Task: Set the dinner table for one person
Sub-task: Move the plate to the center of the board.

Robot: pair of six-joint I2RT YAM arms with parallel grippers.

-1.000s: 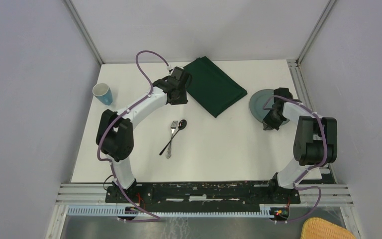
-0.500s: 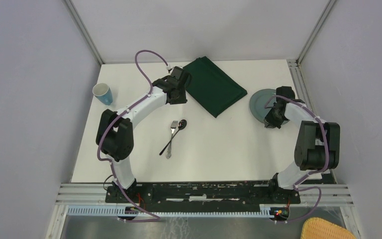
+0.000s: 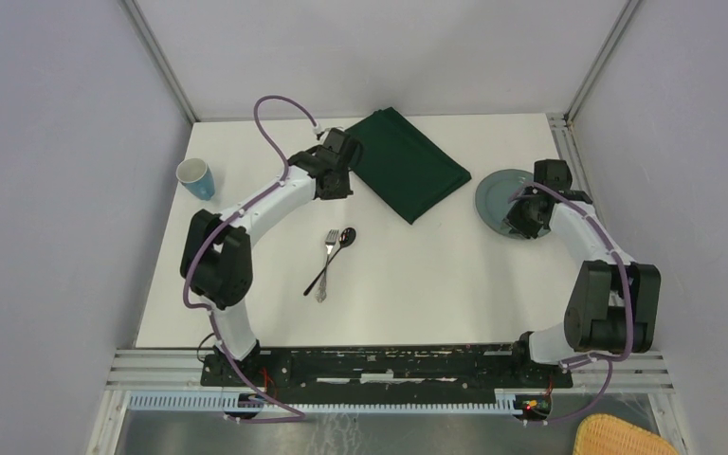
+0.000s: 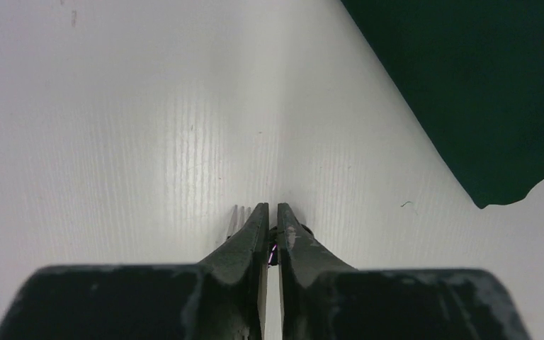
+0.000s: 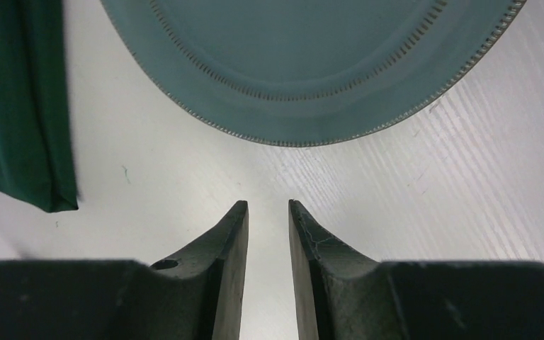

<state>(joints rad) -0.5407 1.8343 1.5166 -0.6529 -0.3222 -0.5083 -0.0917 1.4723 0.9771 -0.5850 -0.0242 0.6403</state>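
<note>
No readable writing anywhere here. The dinner table [image 3: 455, 284] is a plain white rectangle filling the middle, with its long axis running left-right. The left gripper [image 4: 272, 221] has jaws nearly together, with nothing held, by the green cloth [image 3: 406, 163]. The right gripper [image 5: 268, 207] is slightly apart, empty, just short of the plate [image 5: 312, 64].

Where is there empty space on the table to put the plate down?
The white table is bare in front, between the fork and the right arm. It is also bare between the blue cup and the fork. It is crowded at the back, by the green cloth and plate.
</note>
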